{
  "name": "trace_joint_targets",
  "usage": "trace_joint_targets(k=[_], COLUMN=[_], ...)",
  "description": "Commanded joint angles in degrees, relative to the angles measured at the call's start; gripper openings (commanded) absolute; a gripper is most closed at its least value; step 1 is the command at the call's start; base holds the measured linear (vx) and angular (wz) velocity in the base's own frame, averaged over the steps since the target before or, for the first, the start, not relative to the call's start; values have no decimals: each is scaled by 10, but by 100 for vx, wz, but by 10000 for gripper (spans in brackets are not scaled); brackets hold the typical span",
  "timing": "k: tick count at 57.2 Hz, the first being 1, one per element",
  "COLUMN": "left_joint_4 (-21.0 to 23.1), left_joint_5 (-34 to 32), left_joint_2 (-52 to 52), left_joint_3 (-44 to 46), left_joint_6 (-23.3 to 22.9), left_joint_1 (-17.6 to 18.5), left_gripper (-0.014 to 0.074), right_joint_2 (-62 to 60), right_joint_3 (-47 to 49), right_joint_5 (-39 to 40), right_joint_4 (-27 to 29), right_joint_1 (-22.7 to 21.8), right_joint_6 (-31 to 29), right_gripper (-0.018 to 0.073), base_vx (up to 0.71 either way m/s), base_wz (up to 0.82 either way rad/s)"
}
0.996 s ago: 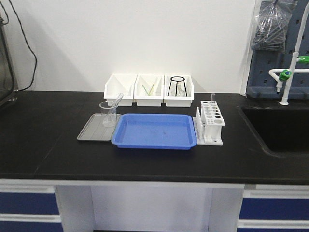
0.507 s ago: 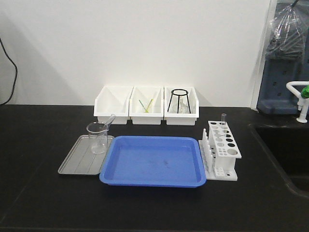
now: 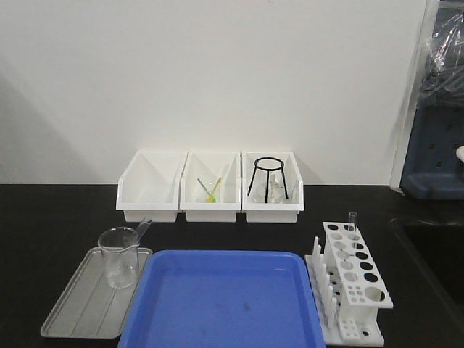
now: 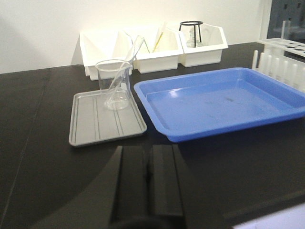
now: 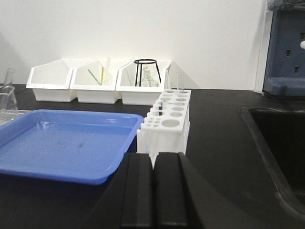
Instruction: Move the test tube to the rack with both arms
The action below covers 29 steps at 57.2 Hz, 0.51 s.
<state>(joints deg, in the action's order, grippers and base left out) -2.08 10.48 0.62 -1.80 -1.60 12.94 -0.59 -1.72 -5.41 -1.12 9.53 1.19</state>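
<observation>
Both sets of fingers, on the left gripper (image 4: 148,155) and right gripper (image 5: 152,160), are pressed together and empty, low over the worktop (image 4: 38,119). Beyond, the test tube (image 4: 127,62) leans rim-up in the beaker (image 4: 106,81) — likely for easy pick-up; the rack (image 5: 167,121) stands right of the blue tray (image 3: 217,304)

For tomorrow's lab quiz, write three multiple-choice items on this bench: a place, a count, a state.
1. Where does the beaker stand? A) on the grey tray B) in the blue tray C) in the rack
2. How many white bins line the wall? A) two B) three C) four
3. How does the test tube sit in the beaker? A) upright B) leaning on the rim C) lying flat
Answers: 1 A: its base rests on that tray. 2 B: three stand side by side. 3 B: it slants over the rim.
</observation>
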Motion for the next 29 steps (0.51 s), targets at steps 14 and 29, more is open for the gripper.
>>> trace_joint_targets(k=[14,29], left_joint_4=[5,5], left_joint_5=[-47,-47], left_joint_2=[8,8], left_joint_3=[17,17], left_joint_6=[-1,-1], left_joint_1=[0,0], left_gripper=[-4,-4], right_joint_2=[-5,-5], right_joint_3=[-11,-11], right_joint_5=[45,45], right_joint_4=[-3,-3], right_joint_1=[-2,-2], right_joint_6=[-4,-4], right_gripper=[-10,-10], base_vx=[33,27], base_wz=[0,1])
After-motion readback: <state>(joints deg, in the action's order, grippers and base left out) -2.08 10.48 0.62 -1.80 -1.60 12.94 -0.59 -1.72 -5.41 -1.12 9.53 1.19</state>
